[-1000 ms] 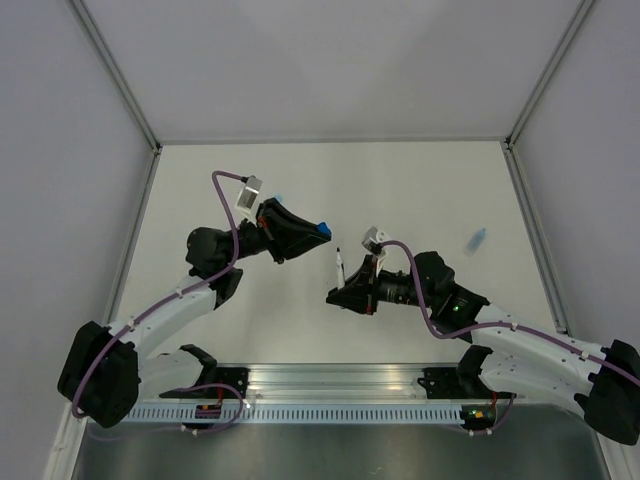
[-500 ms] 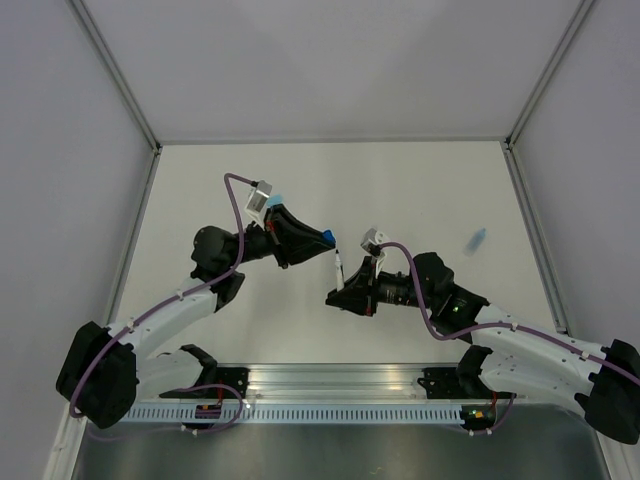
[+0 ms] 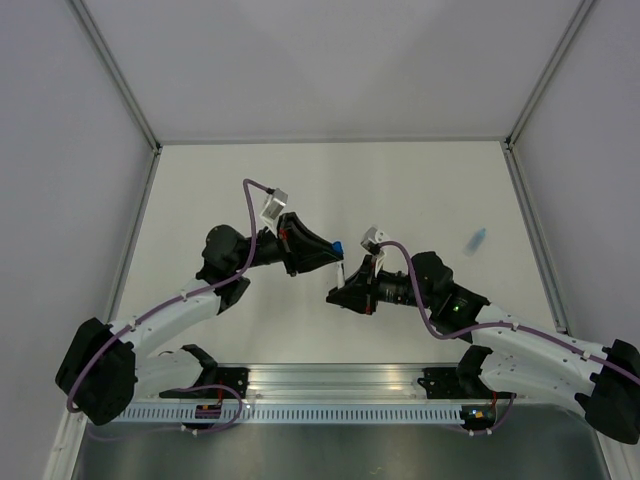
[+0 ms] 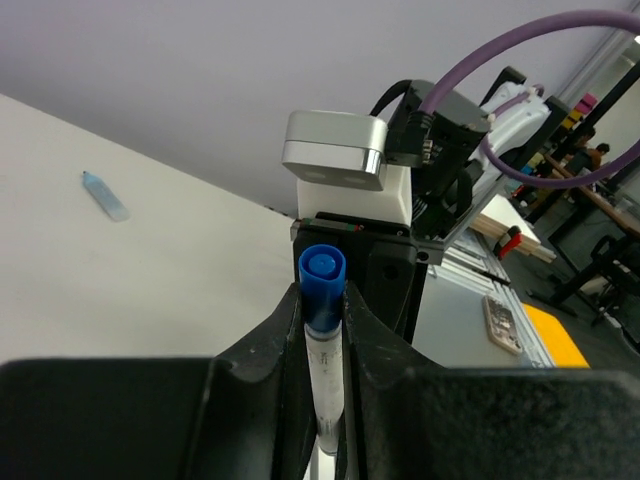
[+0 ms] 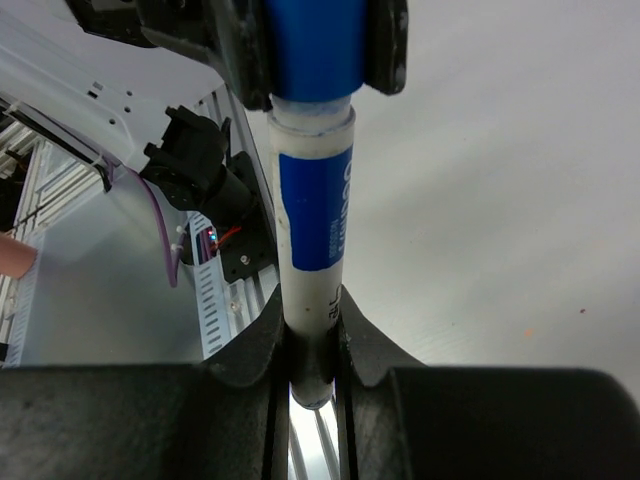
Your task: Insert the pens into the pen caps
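My right gripper [image 3: 338, 292] [image 5: 312, 325] is shut on the lower end of a whitish pen [image 5: 312, 220] with a blue label and holds it upright above the table. My left gripper [image 3: 333, 250] [image 4: 322, 300] is shut on the dark blue pen cap [image 3: 339, 246] [image 4: 322, 280]. The cap [image 5: 315, 45] sits over the pen's top end, and the white barrel [image 4: 328, 375] runs down between the left fingers. The two grippers meet tip to tip at mid-table. A light blue pen cap [image 3: 477, 238] [image 4: 104, 195] lies on the table at the right.
White walls and metal posts [image 3: 530, 100] enclose the white table [image 3: 420, 190]. The aluminium rail [image 3: 340, 385] with both arm bases runs along the near edge. The purple cable [image 3: 255, 190] loops above the left wrist.
My left gripper has moved right and down to the pen with the dark blue cap. The cap now sits on the pen's tip. My right gripper has held still.
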You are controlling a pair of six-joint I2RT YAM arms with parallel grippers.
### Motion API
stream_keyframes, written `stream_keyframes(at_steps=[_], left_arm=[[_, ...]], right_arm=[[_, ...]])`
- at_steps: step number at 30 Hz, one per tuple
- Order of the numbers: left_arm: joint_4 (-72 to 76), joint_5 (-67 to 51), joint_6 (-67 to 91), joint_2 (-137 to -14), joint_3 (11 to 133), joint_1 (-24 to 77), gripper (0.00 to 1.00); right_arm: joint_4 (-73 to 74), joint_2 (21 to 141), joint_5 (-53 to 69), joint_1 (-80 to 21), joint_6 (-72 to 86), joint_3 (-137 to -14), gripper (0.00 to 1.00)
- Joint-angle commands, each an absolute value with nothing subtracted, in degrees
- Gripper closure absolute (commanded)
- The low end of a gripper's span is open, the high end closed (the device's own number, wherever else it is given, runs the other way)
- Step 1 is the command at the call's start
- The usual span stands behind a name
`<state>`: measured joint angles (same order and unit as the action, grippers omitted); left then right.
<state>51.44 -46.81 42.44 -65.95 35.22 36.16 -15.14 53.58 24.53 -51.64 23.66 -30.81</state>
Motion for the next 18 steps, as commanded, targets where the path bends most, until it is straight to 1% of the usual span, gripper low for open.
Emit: stream_keyframes(at_steps=[1, 7, 11, 13, 17, 18], left_arm=[[45.10, -48.95, 35.09, -65.13, 35.17, 37.96, 0.98], [39.12, -46.94, 29.45, -61.79, 31.64, 39.02, 0.98], [39.46, -46.58, 28.91, -60.65, 29.27, 39.37, 0.98], [39.55, -46.14, 29.70, -60.64, 29.00, 39.37, 0.95], [43.49, -45.44, 35.49, -60.73, 27.51, 39.38, 0.80], [47.94, -46.22, 36.81, -60.73, 27.07, 39.37, 0.78]], right_arm=[[-12.67, 53.35, 19.96, -51.94, 21.62, -34.36, 1.00], [-13.27, 52.74, 18.11, -51.86, 21.62, -33.93, 1.00], [-13.97, 51.42, 17.84, -51.86, 21.09, -33.22, 1.00], [-14.32, 51.07, 18.28, -51.94, 20.92, -32.96, 1.00], [-14.68, 51.41, 19.25, -51.94, 20.22, -32.78, 1.00], [-14.76, 51.76, 20.47, -51.94, 20.04, -32.87, 1.00]])
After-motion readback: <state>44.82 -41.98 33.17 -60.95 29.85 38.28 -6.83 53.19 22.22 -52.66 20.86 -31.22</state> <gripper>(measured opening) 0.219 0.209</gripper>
